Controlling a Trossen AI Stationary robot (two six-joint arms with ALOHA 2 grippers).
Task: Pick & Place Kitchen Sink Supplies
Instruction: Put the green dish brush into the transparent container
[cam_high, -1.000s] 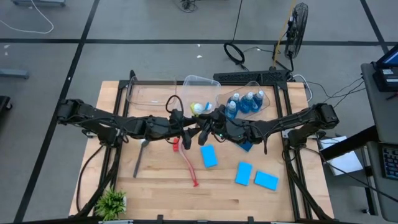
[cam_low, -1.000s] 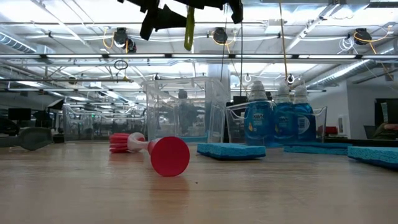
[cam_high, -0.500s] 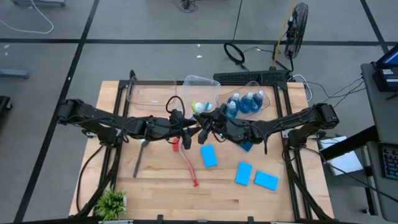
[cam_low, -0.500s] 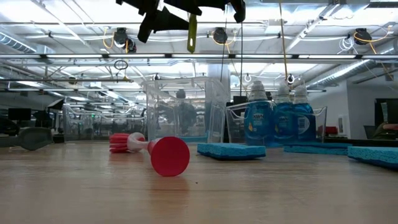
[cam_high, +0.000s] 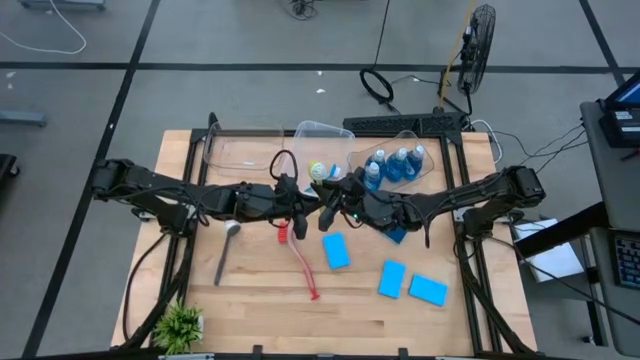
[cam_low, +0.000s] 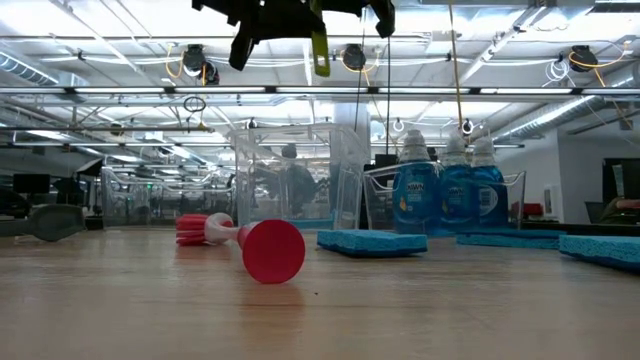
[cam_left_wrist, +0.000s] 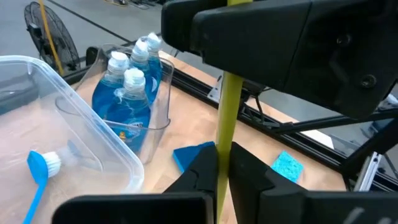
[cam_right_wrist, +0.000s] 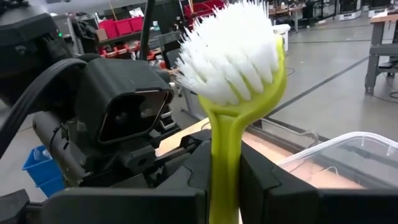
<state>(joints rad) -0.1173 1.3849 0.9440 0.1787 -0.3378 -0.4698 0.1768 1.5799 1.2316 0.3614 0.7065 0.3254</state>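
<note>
Clamping yellow brush (cam_left_wrist: 225, 118) w/ both left gripper (cam_left_wrist: 222, 163) & right gripper (cam_right_wrist: 224, 163), handoff risks a mistimed drop.

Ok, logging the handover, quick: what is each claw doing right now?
Left claw: closed on the yellow brush handle.
Right claw: closed on the same brush, just below its bristles.

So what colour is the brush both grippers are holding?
Yellow handle, white bristles: the brush shows best in the right wrist view.

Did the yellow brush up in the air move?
Yes. In the low view the yellow brush has shifted slightly right, toward the blue bottles.
</note>
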